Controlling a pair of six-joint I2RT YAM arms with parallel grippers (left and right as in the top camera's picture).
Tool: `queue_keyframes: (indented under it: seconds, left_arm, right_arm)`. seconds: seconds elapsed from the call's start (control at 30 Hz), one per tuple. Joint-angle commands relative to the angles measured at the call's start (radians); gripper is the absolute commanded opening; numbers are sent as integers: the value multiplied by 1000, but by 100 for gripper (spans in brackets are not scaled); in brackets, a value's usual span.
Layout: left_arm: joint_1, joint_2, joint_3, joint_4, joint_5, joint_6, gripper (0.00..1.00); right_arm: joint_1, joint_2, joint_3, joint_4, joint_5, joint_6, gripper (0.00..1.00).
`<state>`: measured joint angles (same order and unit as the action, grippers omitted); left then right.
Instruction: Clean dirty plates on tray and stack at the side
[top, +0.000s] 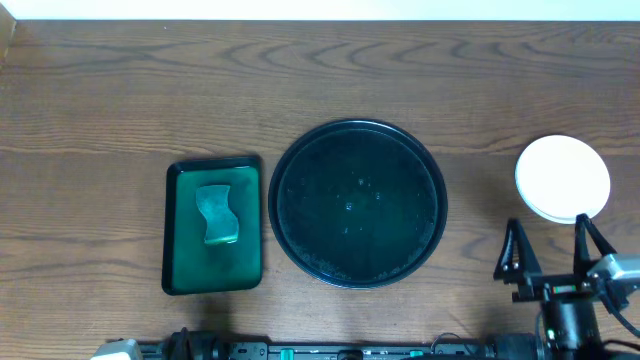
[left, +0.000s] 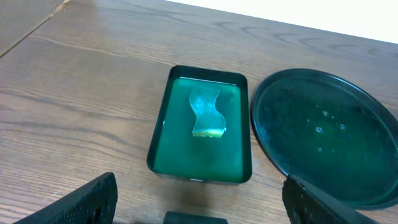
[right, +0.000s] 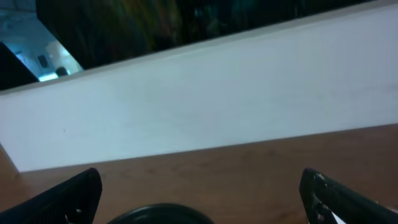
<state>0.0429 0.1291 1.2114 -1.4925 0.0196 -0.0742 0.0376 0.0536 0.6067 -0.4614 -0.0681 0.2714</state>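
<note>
Left gripper (left: 199, 185) fingers spread wide, empty; right gripper (top: 552, 248) wide apart, empty, near plates (top: 562, 178)

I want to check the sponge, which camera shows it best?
Left wrist: the sponge sits large and unobstructed in the green tray. Overhead shows the sponge smaller, from straight above. Right wrist shows none of it.
</note>
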Motion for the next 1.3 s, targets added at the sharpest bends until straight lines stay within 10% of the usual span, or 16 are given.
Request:
queue_keyframes:
  seconds: [0.0, 0.83, 1.27]
  left_arm:
    - [-3, 0, 4, 0, -4, -2, 85]
    - [-3, 0, 4, 0, -4, -2, 85]
    - [-3, 0, 4, 0, -4, -2, 85]
  right_arm:
    - [-16, -12, -79, 75, -20, 16, 99]
    - [-17, -48, -603, 880, -9, 50, 99]
    - [-17, -48, -602, 574, 11, 98, 99]
